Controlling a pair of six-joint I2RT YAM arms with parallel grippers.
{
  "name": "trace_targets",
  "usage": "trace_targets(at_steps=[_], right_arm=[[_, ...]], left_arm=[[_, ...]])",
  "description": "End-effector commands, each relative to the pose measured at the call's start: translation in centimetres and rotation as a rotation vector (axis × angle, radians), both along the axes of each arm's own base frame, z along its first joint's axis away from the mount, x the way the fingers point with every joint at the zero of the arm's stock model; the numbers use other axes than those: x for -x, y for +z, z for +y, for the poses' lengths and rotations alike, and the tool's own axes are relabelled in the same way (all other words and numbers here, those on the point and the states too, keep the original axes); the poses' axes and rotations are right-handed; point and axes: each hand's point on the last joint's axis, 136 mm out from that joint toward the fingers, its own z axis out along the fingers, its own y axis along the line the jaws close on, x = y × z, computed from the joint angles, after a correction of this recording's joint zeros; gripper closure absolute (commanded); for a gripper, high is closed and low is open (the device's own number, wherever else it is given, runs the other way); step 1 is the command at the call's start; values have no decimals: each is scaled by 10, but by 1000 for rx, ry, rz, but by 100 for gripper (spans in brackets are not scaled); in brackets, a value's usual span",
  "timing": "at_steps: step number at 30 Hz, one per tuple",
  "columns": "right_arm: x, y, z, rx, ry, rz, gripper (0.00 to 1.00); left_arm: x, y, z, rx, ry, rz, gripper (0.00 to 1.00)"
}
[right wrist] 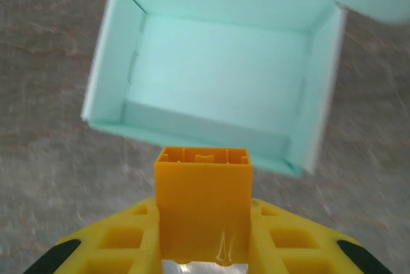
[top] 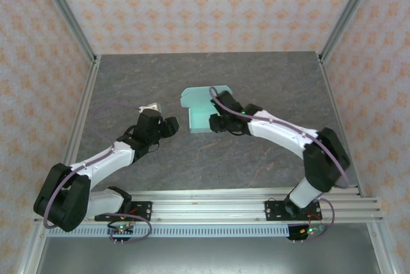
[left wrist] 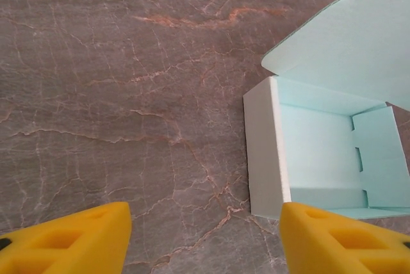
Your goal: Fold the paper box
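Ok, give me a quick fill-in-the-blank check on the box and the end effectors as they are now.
1. The paper box has its lid standing ___.
2. Inside, the box is ___.
3. The left end effector has its jaws ___.
4. The end effector right at the box's wall is on the ___ arm.
Missing words: open; empty; open; right.

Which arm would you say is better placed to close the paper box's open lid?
Right, probably: the right gripper sits closed at the paper box wall, while the left gripper hangs open beside it.
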Motion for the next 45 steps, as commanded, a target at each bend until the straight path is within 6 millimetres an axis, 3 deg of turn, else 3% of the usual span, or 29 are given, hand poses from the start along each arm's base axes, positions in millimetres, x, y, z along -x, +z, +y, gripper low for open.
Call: trace_targets(at_steps=[1, 8, 14, 19, 25, 30, 33, 36, 39, 45], right_arm=[[-31, -3, 11, 55, -29, -67, 72], [-51, -37, 35, 130, 7, -50, 71], [-56, -57, 34, 187, -16, -45, 65], [-56, -38, 26, 202, -18, -86, 50], [-44, 3, 11, 176, 9, -157, 46], [-38, 38, -33, 123, 19, -242, 43], [-50, 50, -68, 75, -17, -275, 40], [-69, 57, -89, 4, -32, -292, 38], [-82, 56, -87, -72, 43, -311, 35], [-94, 38, -75, -61, 158, -314, 36]], left_arm=[[7, -3, 13, -27, 38, 4, 37], [13, -1, 19, -45, 49, -3, 37], [13, -3, 19, -55, 48, 1, 36], [11, -1, 18, -52, 46, -6, 36], [0, 11, 13, -50, 30, -54, 34], [-25, 33, 2, -95, -44, -191, 30], [-41, 46, -12, -149, -148, -259, 30], [-50, 55, -13, -231, -218, -313, 29], [-56, 63, -14, -255, -303, -336, 29], [-69, 66, -24, -277, -441, -312, 25]])
